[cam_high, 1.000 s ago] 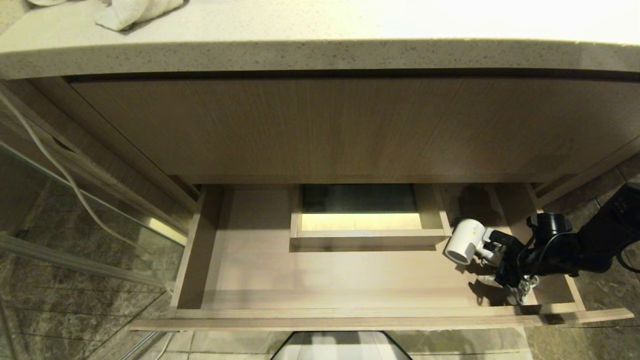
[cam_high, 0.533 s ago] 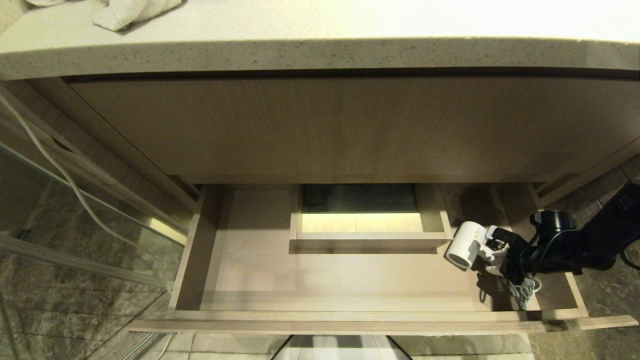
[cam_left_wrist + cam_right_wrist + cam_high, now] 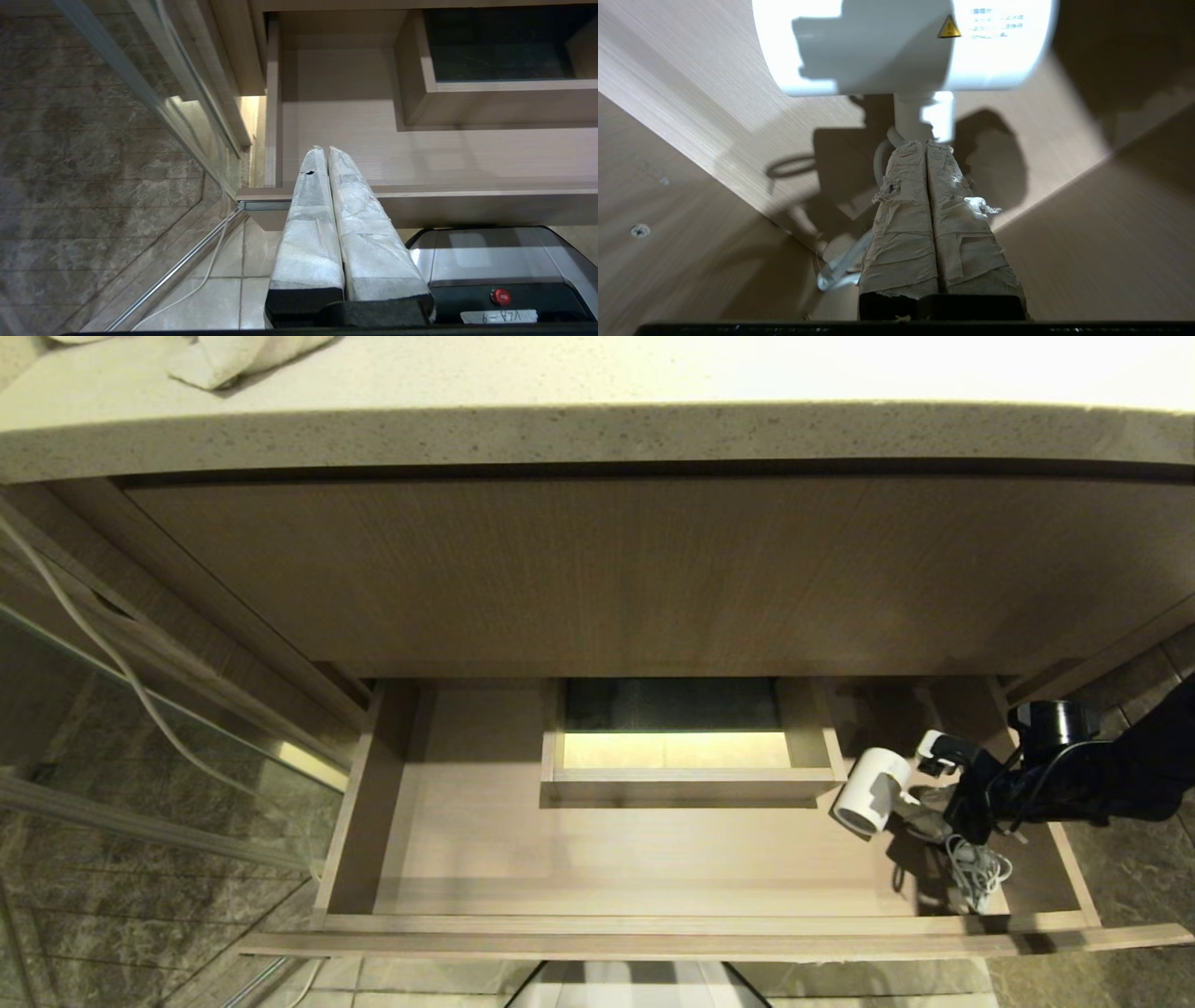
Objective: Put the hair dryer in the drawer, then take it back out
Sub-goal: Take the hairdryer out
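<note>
Hair dryer [image 3: 873, 791] lying in drawer [image 3: 597, 933] — right hand [image 3: 926, 145] closed, empty, beside handle — reopen, straddle handle, grip squarely before lifting.

Small white hair dryer [image 3: 870, 791] lies on its side, barrel toward drawer's centre, cord bunched beside it. Wide shallow wood-grain drawer [image 3: 607, 859] open, boxed cut-out at rear.

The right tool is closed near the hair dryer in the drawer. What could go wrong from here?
1. The right tool is shut with nothing between its fingers, just short of the hair dryer handle; lifting now may leave it behind.
2. The cord lies loosely bundled by the drawer front wall; it could snag there on the way out.
</note>
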Controlling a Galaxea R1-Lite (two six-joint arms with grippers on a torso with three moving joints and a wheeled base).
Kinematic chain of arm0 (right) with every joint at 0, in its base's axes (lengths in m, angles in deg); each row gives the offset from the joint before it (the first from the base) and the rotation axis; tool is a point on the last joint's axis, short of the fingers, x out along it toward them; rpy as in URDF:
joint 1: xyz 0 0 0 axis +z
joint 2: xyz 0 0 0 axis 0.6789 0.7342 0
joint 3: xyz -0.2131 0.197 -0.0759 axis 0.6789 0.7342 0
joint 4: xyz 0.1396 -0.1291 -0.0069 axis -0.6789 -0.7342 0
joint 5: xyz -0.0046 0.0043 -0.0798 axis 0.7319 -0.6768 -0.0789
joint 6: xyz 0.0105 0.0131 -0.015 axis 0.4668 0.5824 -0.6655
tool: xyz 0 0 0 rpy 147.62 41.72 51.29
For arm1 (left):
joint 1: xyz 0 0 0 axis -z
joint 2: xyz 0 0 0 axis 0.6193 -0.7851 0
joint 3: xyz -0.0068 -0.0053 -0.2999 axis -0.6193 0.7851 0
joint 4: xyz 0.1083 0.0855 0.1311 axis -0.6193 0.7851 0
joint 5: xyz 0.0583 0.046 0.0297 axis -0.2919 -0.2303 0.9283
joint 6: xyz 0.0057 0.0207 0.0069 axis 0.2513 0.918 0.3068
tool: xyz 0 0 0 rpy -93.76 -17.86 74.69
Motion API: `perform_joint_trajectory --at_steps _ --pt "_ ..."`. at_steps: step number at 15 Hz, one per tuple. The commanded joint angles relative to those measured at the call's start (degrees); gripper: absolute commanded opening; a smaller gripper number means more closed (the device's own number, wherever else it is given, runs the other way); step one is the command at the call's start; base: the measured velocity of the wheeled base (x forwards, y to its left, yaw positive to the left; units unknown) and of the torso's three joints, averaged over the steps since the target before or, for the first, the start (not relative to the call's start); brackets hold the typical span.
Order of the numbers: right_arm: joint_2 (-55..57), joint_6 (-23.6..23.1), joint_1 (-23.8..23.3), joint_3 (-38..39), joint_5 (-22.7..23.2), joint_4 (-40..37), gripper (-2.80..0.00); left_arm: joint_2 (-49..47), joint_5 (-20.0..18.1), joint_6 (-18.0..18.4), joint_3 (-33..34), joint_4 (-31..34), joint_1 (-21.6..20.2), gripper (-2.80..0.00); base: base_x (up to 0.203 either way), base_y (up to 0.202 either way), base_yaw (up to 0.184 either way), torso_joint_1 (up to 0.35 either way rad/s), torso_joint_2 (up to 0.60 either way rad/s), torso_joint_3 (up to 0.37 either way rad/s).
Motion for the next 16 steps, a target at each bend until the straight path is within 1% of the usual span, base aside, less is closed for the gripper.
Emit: perform_joint_trajectory --at_steps 1,3,4,5,9,16 --pt "-3.0 -0.3 -0.02 1.23 0.08 -0.07 -2.8 0.09 0.0 -0.01 0.0 -0.01 -0.02 -2.8 0.0 0.0 0.0 0.0 0.0 0.0" --pt "-4.21 -0.22 -0.02 4.33 0.13 0.35 -2.8 0.04 0.0 -0.01 0.0 -0.01 -0.02 -2.8 0.0 0.0 0.0 0.0 0.0 0.0" --pt "-4.04 -0.26 -0.02 4.62 0.08 0.2 -2.8 0.0 0.0 -0.01 0.0 -0.01 -0.02 -2.8 0.0 0.0 0.0 0.0 0.0 0.0" --pt "-3.89 -0.3 -0.02 4.8 -0.12 0.04 0.0 0.03 0.0 -0.01 0.0 -0.01 -0.02 -2.8 0.0 0.0 0.0 0.0 0.0 0.0" --pt "-1.02 0.91 -0.02 5.13 -1.9 0.02 0.0 0.0 0.0 -0.01 0.0 -0.01 -0.02 -2.8 0.0 0.0 0.0 0.0 0.0 0.0" --pt "6.02 1.02 0.66 3.18 -2.04 0.32 0.0 0.09 0.0 -0.01 0.0 -0.01 -0.02 -2.8 0.0 0.0 0.0 0.0 0.0 0.0"
